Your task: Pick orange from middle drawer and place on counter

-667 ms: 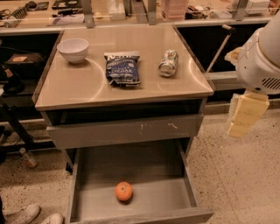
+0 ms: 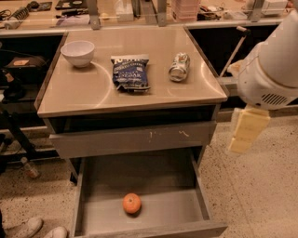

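Note:
The orange (image 2: 132, 203) lies on the floor of the open middle drawer (image 2: 201, 195), near its front and a little left of centre. The drawer is pulled out low on the dark cabinet. The tan counter (image 2: 93, 90) is the cabinet's top. My gripper (image 2: 247, 130) hangs below the white arm (image 2: 272, 69) at the right. It is beside the cabinet's right edge, level with the upper drawer front, well above and to the right of the orange. It holds nothing that I can see.
On the counter stand a white bowl (image 2: 77, 52), a blue snack bag (image 2: 131, 72) and a can (image 2: 179, 66) on its side. The scratched upper drawer front (image 2: 135, 138) is slightly out. A cluttered bench (image 2: 139, 14) runs behind. Shoes (image 2: 28, 228) are at the bottom left.
My gripper has moved a little to the left and down, closer to the cabinet's right side. The orange and drawer have not moved.

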Robot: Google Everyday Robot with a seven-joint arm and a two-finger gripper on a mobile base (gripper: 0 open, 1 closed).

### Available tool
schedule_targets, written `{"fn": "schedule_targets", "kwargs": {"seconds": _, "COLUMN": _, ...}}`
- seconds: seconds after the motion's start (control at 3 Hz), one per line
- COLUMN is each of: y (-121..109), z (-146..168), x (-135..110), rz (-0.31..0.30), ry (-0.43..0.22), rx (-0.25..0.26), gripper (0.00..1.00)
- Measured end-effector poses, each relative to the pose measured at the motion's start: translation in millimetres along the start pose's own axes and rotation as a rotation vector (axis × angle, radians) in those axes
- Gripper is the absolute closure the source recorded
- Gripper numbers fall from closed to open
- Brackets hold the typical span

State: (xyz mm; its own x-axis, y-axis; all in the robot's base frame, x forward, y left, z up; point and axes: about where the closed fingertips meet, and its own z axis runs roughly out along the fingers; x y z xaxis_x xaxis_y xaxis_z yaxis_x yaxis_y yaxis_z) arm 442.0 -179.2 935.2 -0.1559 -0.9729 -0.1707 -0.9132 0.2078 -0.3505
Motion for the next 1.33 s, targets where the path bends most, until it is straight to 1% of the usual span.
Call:
{"fn": "schedule_targets", "kwargs": {"seconds": 0.33, "y": 18.0, "z": 34.0, "x": -25.2, "rz": -0.019, "ry": -0.049, "rx": -0.049, "gripper": 0.0}}
{"fn": "schedule_targets", "kwargs": {"seconds": 0.67, "y": 48.0, "z": 56.3, "x": -49.6, "rz": -0.027, "ry": -0.095, "rx": -0.132, "gripper": 0.0}}
{"fn": "schedule_targets", "kwargs": {"seconds": 1.0, "y": 50.4, "z": 57.0, "x": -50.9, "rz": -0.026, "ry": -0.099, "rx": -0.138, "gripper": 0.0}}
{"fn": "schedule_targets", "kwargs": {"seconds": 1.33, "y": 75.7, "z": 76.1, "x": -59.7, "rz": -0.031, "ry": -0.135, "rx": -0.192, "gripper": 0.0}}
